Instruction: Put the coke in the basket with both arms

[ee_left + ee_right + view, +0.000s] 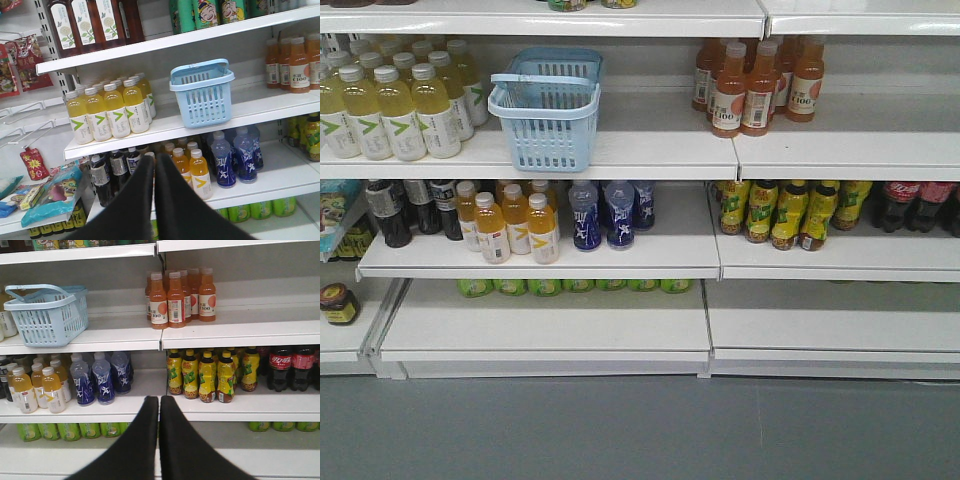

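Basket (201,92) lay farthest from us. Nearest, our left gripper (154,162) and right gripper (159,401) were both pinched closed, empty, pointing forward. Only our front and right wrist views caught red-labelled cola bottles (290,367). Beyond, the blue basket stood upright on a white shelf (650,150), near orange bottles (172,300) reading "100".

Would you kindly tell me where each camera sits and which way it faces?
Exterior front: stands back from the shelves, facing them squarely, floor at the bottom; no robot part shows.
Left wrist: on the left arm, viewing the shelves' left part with a tilt; the shut left jaws at the bottom.
Right wrist: on the right arm, facing the shelves nearly head-on; the shut right jaws at the bottom.
Shared: all three see the basket; front and right wrist both see the cola bottles.
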Motion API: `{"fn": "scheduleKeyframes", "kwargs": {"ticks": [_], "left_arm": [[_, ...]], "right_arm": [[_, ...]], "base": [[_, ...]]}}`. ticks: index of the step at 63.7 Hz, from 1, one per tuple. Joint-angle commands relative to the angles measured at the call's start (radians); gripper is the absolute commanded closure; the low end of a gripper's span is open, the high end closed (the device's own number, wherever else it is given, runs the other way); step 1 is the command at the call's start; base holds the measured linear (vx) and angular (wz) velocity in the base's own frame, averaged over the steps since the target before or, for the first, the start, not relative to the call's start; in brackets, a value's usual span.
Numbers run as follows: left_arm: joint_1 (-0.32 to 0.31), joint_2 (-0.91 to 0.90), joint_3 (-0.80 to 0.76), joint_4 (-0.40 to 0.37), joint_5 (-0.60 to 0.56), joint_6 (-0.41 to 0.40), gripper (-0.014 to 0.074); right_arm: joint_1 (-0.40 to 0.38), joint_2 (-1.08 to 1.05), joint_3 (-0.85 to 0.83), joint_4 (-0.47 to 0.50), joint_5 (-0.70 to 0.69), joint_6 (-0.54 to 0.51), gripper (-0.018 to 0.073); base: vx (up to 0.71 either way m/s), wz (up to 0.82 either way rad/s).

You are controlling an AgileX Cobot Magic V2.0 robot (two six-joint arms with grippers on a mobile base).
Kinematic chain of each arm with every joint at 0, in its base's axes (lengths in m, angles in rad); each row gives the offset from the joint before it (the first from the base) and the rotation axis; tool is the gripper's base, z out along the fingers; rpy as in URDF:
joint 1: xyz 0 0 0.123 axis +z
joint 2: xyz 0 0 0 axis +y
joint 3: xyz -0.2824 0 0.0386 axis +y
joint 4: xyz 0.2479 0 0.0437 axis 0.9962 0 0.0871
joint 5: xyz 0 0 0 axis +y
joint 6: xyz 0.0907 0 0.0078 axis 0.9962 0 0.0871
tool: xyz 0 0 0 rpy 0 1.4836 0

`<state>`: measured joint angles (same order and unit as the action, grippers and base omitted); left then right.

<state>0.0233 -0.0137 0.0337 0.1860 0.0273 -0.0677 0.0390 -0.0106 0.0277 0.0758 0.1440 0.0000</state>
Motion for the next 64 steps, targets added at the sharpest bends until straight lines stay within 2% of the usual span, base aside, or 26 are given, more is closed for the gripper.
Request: {"fn": "scheduleKeyframes", "kwargs": {"ticks": [1,64], "left_arm": [[-0.006,-0.013,-0.001,-0.003,-0.076,-0.003,0.0603],[-0.006,-0.013,-0.001,-0.003,-0.076,-0.003,0.0603]], "right_arm": [[-0.007,-0.018,0.011,-0.008,-0.078,-0.013,0.0568],[-0.007,-0.018,0.011,-0.008,-0.077,-0.013,0.0568]], "base": [[0.18,-0.01],[0.13,-0.01]]}}
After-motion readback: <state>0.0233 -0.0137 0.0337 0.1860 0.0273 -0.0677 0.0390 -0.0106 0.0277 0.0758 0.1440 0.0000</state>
